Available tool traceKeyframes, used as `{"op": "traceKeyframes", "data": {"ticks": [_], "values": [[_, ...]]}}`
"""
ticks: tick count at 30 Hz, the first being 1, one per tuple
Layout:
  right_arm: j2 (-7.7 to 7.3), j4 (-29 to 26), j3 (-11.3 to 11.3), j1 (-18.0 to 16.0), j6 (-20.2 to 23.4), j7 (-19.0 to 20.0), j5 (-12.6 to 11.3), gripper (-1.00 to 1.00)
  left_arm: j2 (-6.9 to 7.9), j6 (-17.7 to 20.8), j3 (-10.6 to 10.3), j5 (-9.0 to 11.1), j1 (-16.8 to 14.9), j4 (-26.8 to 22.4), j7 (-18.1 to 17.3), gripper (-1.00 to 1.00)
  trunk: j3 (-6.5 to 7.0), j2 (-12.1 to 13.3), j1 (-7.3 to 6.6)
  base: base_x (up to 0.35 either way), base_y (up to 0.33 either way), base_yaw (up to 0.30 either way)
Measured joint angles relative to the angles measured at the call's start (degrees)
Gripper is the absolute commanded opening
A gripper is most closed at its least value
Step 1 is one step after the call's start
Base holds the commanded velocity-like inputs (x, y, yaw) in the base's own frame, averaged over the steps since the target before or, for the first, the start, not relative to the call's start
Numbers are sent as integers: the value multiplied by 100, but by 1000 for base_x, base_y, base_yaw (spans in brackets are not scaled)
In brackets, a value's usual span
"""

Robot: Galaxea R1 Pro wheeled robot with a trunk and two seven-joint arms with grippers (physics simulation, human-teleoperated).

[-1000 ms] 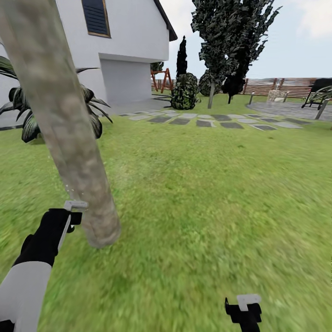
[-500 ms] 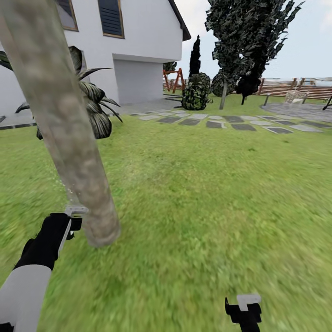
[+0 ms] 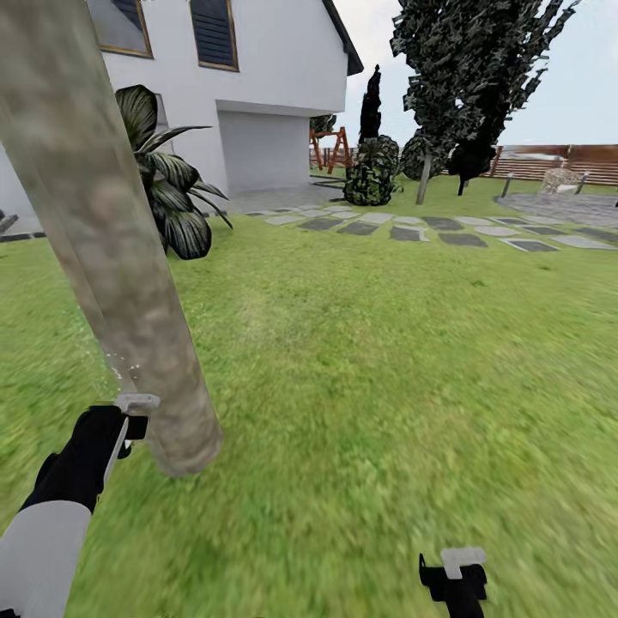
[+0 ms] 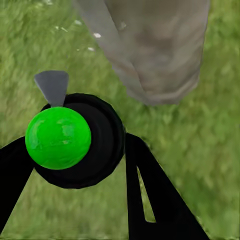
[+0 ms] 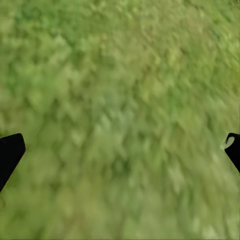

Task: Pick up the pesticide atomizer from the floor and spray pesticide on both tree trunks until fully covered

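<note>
Lawn [image 3: 386,360]: green grass over most of the head view, blurry, runs back to a stepping-stone path at upper right.
House [image 3: 257,77]: white, upper left and centre, behind a spiky plant [image 3: 167,189].
Trunk [image 3: 112,249]: thick mottled beige-grey column down the left of the head view, foot at lower left. In the left wrist view its base [image 4: 160,50] sits at the top of frame, just beyond the sprayer.
Left gripper [image 3: 120,429]: lower left, just beside the trunk's foot, fingers clamped on the atomizer.
Atomizer [image 4: 75,140]: in the left gripper; wrist view shows a round black body with a bright green cap and a small grey nozzle [image 4: 52,85] aimed past the trunk's edge. In the head view little of it shows beyond a pale tip [image 3: 136,402].
Spray: pale specks beside the trunk [image 3: 116,365], so it looks to be firing.
Right gripper [image 3: 459,571]: bottom right, low over bare grass; fingers [image 5: 10,152] spread wide, nothing held.
Handling (judgement): small, rigid, likely light; smooth round body could twist or slip in a two-finger pinch. Best hold is across the body below the cap, nozzle left free.
Aim (judgement): nozzle points slightly off the bark; needs to swing toward it.
</note>
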Motion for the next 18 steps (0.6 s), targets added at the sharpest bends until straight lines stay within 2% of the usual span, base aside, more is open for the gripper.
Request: {"op": "traceKeyframes", "data": {"ticks": [4,18], "values": [[0,0,0,0,1,0,0,100,-10,-26,2,26,212,16,2,-100,0,0,0,25,-37,193],[-1,0,1,0,-4,8,1,100,-53,-42,-10,20,231,16,12,-100,0,0,0,141,-232,5]]}}
